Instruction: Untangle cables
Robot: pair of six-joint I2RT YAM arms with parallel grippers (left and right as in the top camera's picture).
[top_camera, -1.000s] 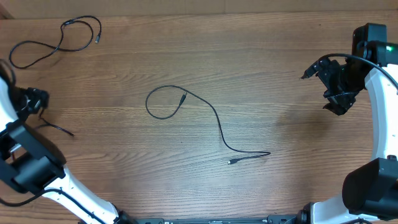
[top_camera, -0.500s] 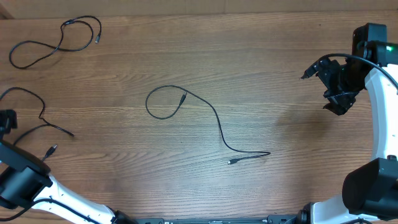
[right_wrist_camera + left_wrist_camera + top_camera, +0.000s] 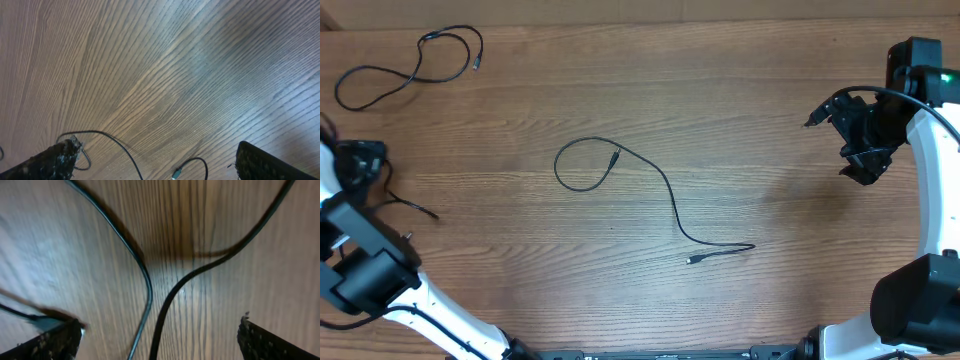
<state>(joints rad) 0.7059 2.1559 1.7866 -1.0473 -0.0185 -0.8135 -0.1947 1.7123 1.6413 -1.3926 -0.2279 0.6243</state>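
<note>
Hovering at nine o'clock, our left gripper has its jaws spread wide above a thin black cord on the brown wooden table, holding nothing. Our right gripper, at three o'clock, is likewise spread and empty. A second black cord lies at the centre, a third at eleven o'clock.

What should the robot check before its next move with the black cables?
1. Left jaws open, gripping nothing: ok.
2. Right jaws open, gripping nothing: ok.
3. Middle cable lies apart from the others: ok.
4. Corner cable lies apart from the others: ok.
5. Left-edge cable lined up between the left jaws: ok.
6. Left-edge cable free of knots: cannot tell, the left arm hides part of it.
</note>
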